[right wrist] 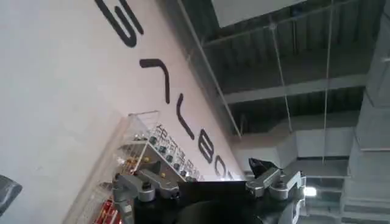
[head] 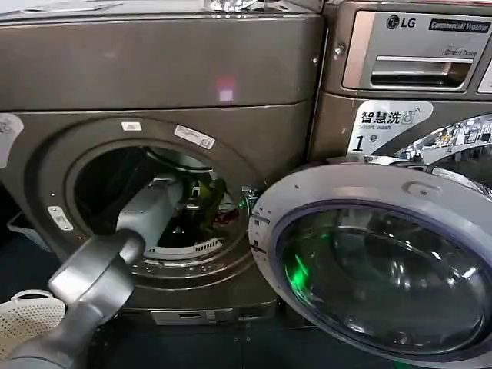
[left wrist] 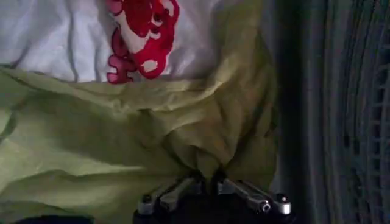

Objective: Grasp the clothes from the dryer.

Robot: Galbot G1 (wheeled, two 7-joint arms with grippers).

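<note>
Deep inside the dryer (head: 165,84), your left claw (left wrist: 210,182) pinched the clothes (left wrist: 122,140) lying just beyond it.

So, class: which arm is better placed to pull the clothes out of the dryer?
Left. Its gripper is inside the bronze-brown dryer, pinching the soft lime-green fabric clothes. The right gripper points at the ceiling.

My left gripper (left wrist: 210,182) is out of my head view inside the dryer (head: 154,92) drum; on the wrist view its fingertips sink into the clothes (left wrist: 122,146), seemingly pinching a fold.
</note>
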